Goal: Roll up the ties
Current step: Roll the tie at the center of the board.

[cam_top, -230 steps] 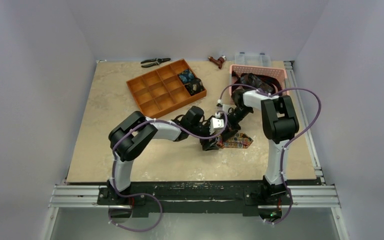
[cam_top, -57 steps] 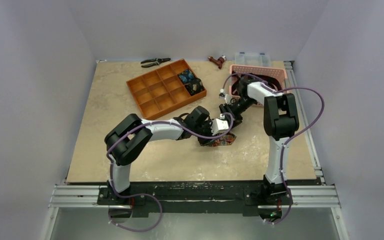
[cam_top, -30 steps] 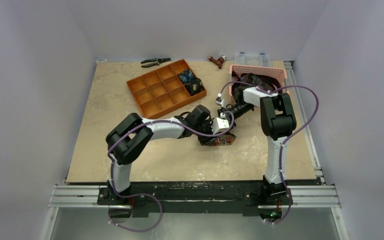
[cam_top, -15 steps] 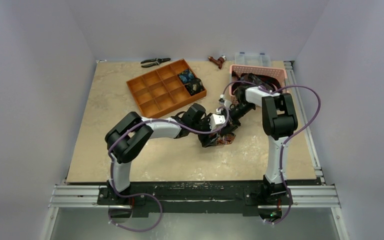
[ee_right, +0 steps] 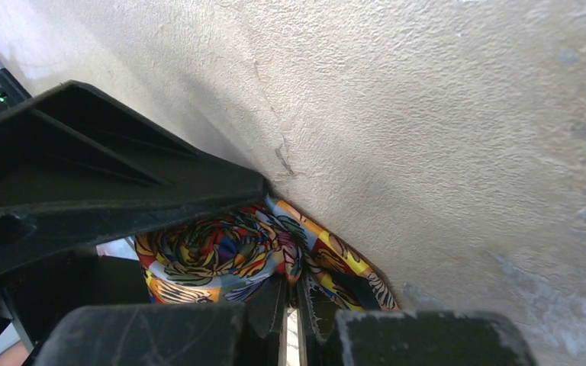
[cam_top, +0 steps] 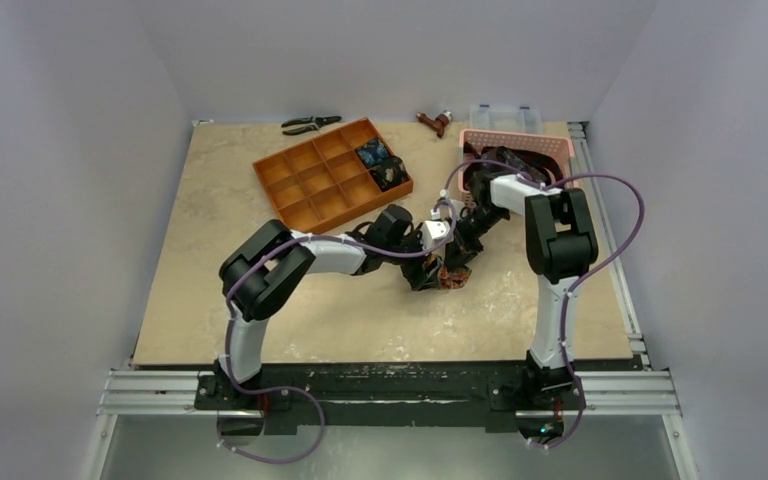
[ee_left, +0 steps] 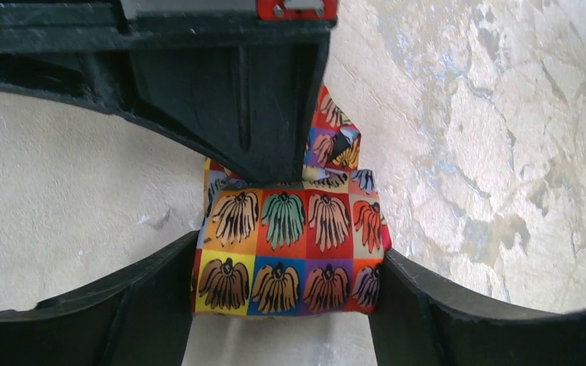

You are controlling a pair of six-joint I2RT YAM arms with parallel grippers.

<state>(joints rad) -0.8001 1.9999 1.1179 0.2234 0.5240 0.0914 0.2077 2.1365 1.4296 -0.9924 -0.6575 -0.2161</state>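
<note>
A tie (cam_top: pixel 447 277) in a busy orange-yellow-red print lies coiled into a roll on the table's middle right. In the left wrist view the tie (ee_left: pixel 286 252) spans the gap of my left gripper (ee_left: pixel 288 263). The jaws stand wide apart, and one finger (ee_left: pixel 152 305) flanks each end of the roll. My right gripper (ee_right: pixel 294 299) is shut, and its tips nip a fold of the tie (ee_right: pixel 214 259) at the roll's side. From above, my left gripper (cam_top: pixel 428 277) and right gripper (cam_top: pixel 457 256) meet over the roll and hide most of it.
An orange compartment tray (cam_top: pixel 300 185) at the back holds two dark rolled ties (cam_top: pixel 373 153). A pink basket (cam_top: pixel 520 143) at the back right holds dark ties (cam_top: pixel 505 160). Pliers (cam_top: pixel 310 124), a red tool (cam_top: pixel 435 122) and a clear box (cam_top: pixel 505 115) lie along the far edge.
The tie's flat tail, once stretched to the right, is wound into the roll. My left gripper's jaws have narrowed a little over the last second. My right gripper has stayed down at the roll.
</note>
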